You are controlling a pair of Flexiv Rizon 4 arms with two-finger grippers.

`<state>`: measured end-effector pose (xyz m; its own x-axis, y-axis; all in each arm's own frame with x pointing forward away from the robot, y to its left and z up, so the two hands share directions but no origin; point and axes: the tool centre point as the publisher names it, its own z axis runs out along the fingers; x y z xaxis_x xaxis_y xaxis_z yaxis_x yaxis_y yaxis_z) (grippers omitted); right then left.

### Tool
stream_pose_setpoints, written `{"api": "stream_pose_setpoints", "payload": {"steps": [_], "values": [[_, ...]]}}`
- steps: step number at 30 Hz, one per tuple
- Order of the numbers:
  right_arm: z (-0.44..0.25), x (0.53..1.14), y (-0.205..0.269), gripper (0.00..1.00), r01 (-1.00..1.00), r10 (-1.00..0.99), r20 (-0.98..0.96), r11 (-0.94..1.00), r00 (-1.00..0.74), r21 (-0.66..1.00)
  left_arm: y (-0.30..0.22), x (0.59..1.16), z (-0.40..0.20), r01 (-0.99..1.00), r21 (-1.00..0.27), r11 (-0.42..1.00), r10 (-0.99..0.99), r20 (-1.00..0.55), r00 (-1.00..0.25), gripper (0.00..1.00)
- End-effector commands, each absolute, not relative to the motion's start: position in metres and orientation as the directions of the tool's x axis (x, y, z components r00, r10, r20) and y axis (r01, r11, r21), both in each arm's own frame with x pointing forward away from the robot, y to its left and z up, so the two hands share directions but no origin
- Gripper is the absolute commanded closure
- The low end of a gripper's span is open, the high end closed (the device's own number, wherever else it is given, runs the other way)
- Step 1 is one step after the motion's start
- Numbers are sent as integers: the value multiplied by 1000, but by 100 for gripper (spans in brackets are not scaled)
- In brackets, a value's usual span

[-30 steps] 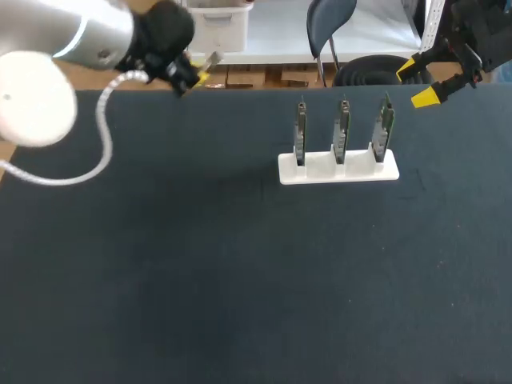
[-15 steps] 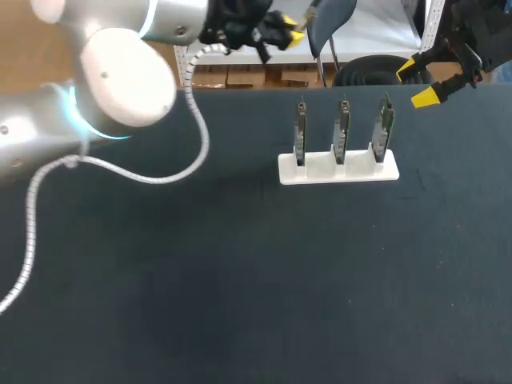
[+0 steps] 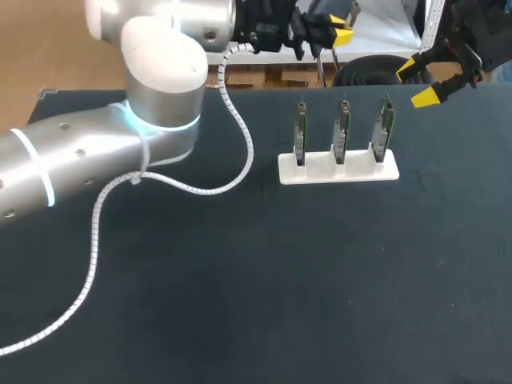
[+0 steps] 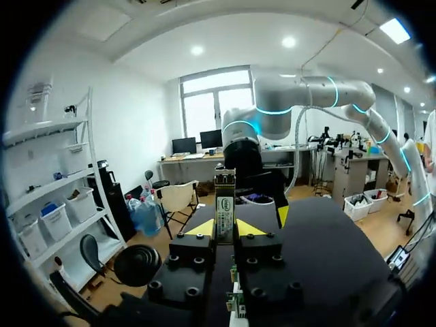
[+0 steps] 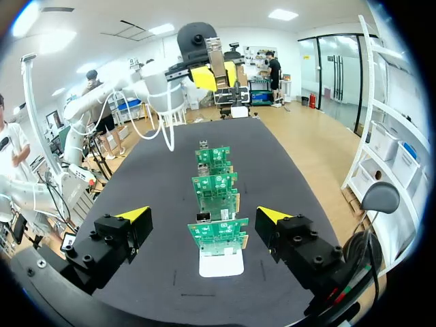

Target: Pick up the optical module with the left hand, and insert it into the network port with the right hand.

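Note:
The optical module (image 4: pixel 224 204), a slim metal bar with a label, stands upright between my left gripper's (image 4: pixel 223 229) yellow tips, which are shut on it. In the head view the left gripper (image 3: pixel 339 27) hovers beyond the table's far edge, behind the boards. Three green circuit boards (image 3: pixel 342 128) stand upright in a white holder (image 3: pixel 336 171). My right gripper (image 3: pixel 416 82) hangs open at the far right, above and right of the boards. From the right wrist, its wide-open fingers (image 5: pixel 203 214) frame the nearest board (image 5: pixel 218 235), and the module (image 5: pixel 216 54) shows beyond the row.
The dark table mat (image 3: pixel 240 280) spreads in front of the holder. My left arm's white cable (image 3: pixel 96 216) loops over the mat's left half, under the thick silver arm (image 3: pixel 72 164).
My left arm has swung right along the table's far edge with the module, from the far left corner to behind the boards. The right arm has kept still.

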<state>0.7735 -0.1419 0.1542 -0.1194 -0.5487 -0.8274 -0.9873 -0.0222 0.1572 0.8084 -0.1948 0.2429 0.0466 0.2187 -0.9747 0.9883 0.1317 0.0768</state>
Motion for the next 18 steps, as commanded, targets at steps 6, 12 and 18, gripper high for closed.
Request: {"api": "stream_pose_setpoints", "payload": {"steps": [6,12,18], "values": [[154,773,-141,0,-987,-550,-827,-21,-120,157,-228,807,227,998,13,67,30,-999,11,100],[154,773,-141,0,-987,-550,-827,-21,-120,157,-242,798,224,999,25,37,19,-1000,24,100],[154,773,-141,0,-987,-550,-827,-21,-120,157,-252,789,217,1000,15,22,20,-1000,15,100]]}}
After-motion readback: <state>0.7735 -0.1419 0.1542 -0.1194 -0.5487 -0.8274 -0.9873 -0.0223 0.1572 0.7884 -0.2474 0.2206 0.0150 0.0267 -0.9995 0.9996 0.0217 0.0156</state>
